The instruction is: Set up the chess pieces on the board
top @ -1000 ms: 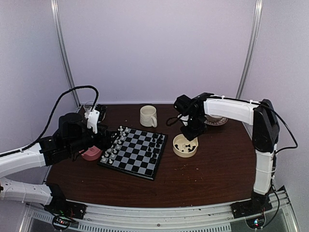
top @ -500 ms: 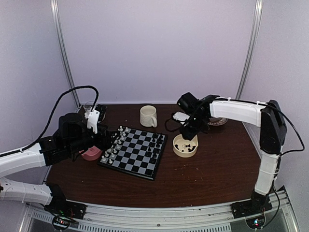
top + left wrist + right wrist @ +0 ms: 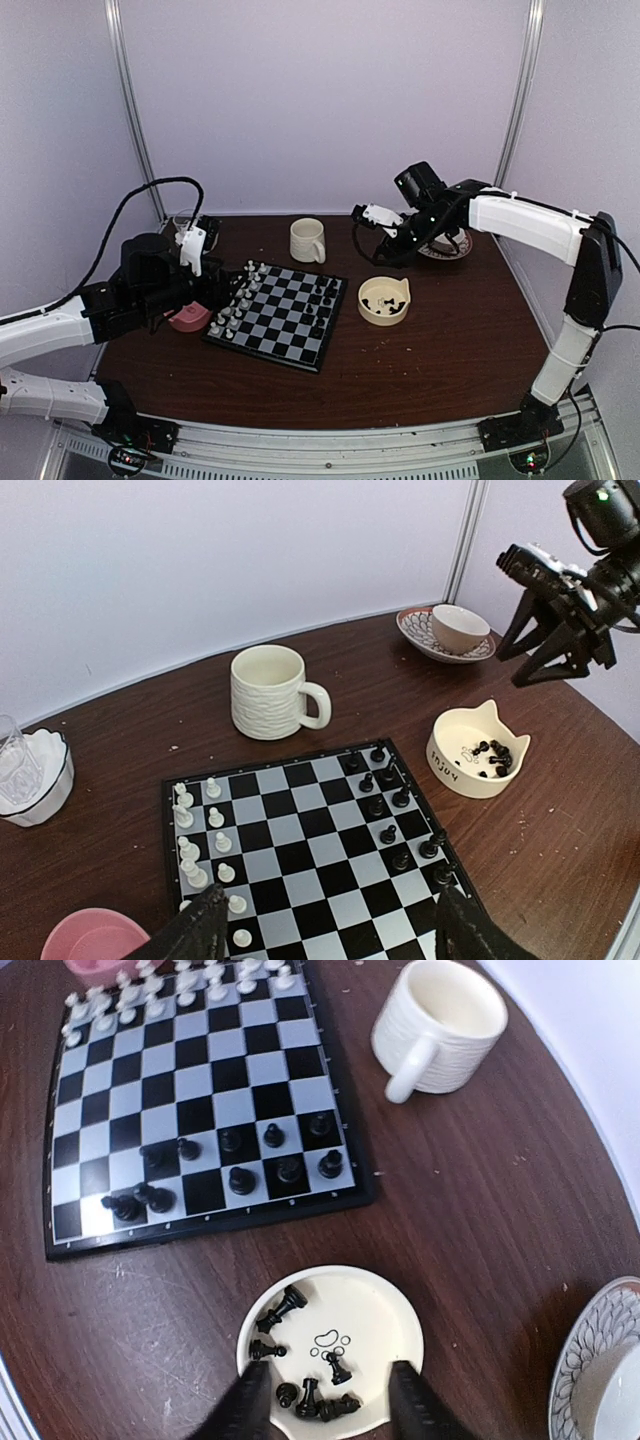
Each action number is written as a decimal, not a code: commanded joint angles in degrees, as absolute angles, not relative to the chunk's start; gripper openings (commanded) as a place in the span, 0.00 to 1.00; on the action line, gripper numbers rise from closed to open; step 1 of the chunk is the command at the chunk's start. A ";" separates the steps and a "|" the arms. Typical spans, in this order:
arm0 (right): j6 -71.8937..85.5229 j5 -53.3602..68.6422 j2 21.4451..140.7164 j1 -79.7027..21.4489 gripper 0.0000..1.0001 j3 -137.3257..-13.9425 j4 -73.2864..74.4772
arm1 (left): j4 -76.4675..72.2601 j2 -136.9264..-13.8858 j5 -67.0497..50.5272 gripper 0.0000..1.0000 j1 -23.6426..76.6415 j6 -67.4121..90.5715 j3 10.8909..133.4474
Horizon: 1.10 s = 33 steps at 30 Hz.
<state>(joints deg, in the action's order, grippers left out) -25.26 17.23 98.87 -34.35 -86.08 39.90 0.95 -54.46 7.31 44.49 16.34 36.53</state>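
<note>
step in hand: clearing black pieces off the board into the cat-eared bowl point(image 3: 330, 1272). right fingers point(image 3: 250, 1400) are hanging part-spread above it, gripping nothing visible. left fingers point(image 3: 195, 935) are hovering wide apart over the white end of the board point(image 3: 280, 315), which is sitting mid-counter point(image 3: 420, 370), black side looking part-filled. next move is calling for a drop to the board and a square pinch on one piece. counter is showing dark wood, speckled; walls pale lilac.
</note>
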 commanded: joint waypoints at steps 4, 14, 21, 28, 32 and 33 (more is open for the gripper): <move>-38.03 25.09 100.96 -32.52 0.62 -88.12 46.27 | -1.16 -53.55 8.17 0.71 44.91 15.56 37.00; -50.24 19.01 105.85 -32.43 0.45 -86.59 50.62 | -1.06 -53.88 8.78 0.71 44.87 15.30 36.98; -52.22 12.04 113.03 -32.34 0.39 -90.00 53.42 | -1.22 -54.07 8.44 0.71 44.91 15.40 37.00; -54.41 7.54 120.73 -32.17 0.37 -96.67 60.71 | -1.14 -54.41 8.26 0.71 44.90 15.31 37.17; -55.43 6.02 123.73 -32.12 0.37 -99.03 62.57 | -1.06 -54.27 8.26 0.71 44.91 15.29 37.17; -55.59 6.06 124.52 -32.09 0.37 -99.85 63.18 | -1.06 -54.25 8.31 0.71 44.91 15.30 37.18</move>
<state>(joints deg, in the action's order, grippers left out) -53.74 8.84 122.28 -32.36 -96.97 58.54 0.97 -54.37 7.97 44.64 16.14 36.53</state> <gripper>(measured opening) 0.367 0.713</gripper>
